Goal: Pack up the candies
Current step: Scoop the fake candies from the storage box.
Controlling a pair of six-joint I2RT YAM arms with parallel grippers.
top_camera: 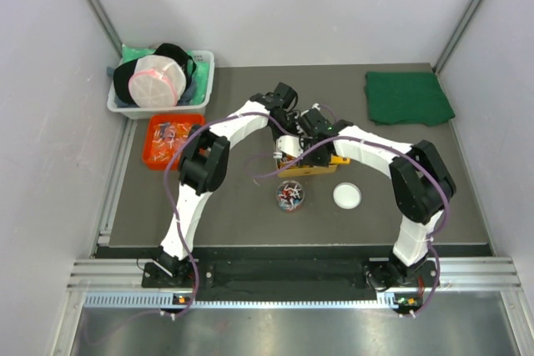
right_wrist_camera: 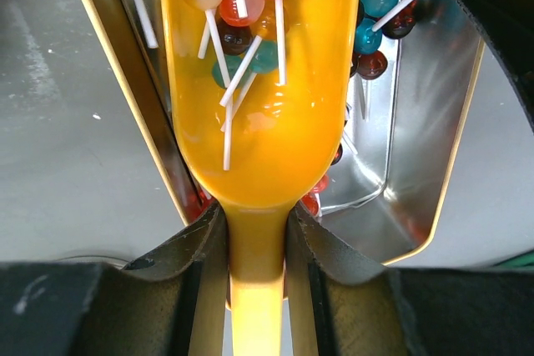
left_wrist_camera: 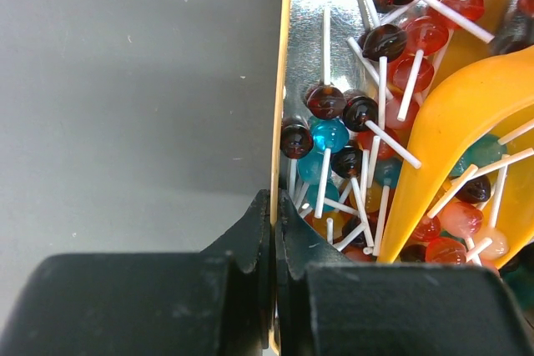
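So both arms are bent up at the elbow and reach in toward the middle, wrists pretty much meeting. The left arm (top_camera: 193, 164) swings in from its side. The left gripper (left_wrist_camera: 273, 206) is pinched tight on the thin wall of a tin (left_wrist_camera: 285, 81), one finger on each side of it. The right arm (top_camera: 417, 177) folds in the same way. The right gripper (right_wrist_camera: 257, 227) is clamped on the handle of an orange scoop (right_wrist_camera: 275, 147), whose bowl sticks straight out ahead of its fingers.
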